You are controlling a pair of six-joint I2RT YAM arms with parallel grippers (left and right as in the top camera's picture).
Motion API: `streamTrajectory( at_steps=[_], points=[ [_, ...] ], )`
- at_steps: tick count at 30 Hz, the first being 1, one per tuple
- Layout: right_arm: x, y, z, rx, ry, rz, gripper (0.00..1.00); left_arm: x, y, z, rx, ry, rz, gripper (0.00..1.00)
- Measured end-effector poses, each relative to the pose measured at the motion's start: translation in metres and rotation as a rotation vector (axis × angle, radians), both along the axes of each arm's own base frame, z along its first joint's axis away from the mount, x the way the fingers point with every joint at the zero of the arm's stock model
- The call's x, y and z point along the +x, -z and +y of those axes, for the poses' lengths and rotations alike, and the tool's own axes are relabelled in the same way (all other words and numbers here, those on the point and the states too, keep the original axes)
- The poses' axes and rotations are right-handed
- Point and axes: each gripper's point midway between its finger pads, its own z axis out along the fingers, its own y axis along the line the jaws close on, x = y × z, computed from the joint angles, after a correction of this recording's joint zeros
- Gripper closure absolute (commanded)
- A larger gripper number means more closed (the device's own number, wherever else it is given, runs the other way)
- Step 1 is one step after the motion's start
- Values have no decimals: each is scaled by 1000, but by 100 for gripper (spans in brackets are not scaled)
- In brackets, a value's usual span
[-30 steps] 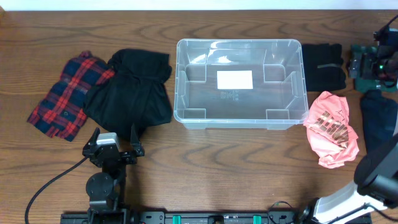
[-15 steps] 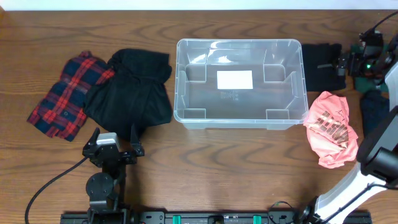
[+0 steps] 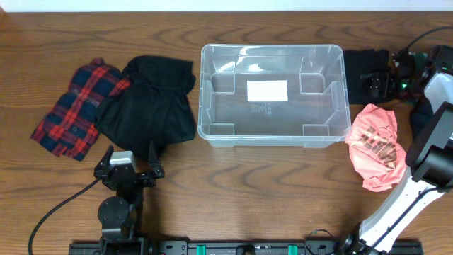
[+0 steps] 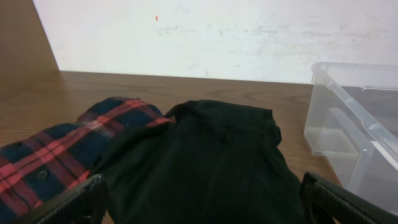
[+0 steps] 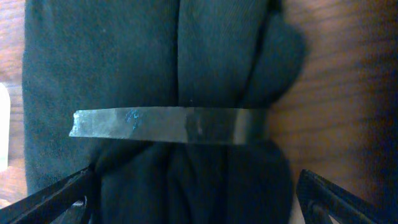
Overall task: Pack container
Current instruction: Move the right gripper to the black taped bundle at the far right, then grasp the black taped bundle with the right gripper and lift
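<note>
Obs 1: L fingers [image 4: 73, 203], status?
Obs 2: Spread wide, nothing btwn. Well above desk [image 3: 248, 185] by near edge, left part, pointing at black garment [image 3: 150, 106].
Obs 1: R fingers [image 5: 57, 198]?
Obs 2: Apart too, one tip each side of dark folded cloth [image 5: 155, 62] w/ grey band [image 5: 168, 124] across it. Not clamped. Can't tell if tips touch fabric. Cloth lies nr far right corner.
Obs 1: And container [image 3: 205, 99]?
Obs 2: Mid-desk, closer to far edge than near. Upright, mouth up, white label [image 3: 267, 91] showing on base.
Obs 1: Round it?
Obs 2: Black garment just left of it, overlapping red plaid shirt [image 3: 71, 110] twd left edge. Pink printed garment [image 3: 379, 145] crumpled at its near-right corner, abt touching. Dark cloth just beside its right wall.
</note>
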Motion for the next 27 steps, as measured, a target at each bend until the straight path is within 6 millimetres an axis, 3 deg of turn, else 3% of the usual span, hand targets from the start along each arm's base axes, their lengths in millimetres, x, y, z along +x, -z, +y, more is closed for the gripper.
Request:
streamTrajectory(
  at_steps=[3, 6, 12, 15, 18, 27],
  points=[
    [1, 0, 0, 5, -1, -1, 1, 0, 0, 0, 0, 0, 0, 2],
    [2, 0, 1, 11, -4, -4, 9, 0, 0, 0, 0, 0, 0, 2],
    [3, -1, 9, 58, -9, -9, 53, 0, 0, 0, 0, 0, 0, 2],
    [5, -3, 11, 73, -12, -20, 68, 0, 0, 0, 0, 0, 0, 2],
    [7, -6, 10, 71, -13, -30, 99, 0, 0, 0, 0, 0, 0, 2],
    [14, -13, 9, 135, 35, -22, 99, 0, 0, 0, 0, 0, 0, 2]
  ],
)
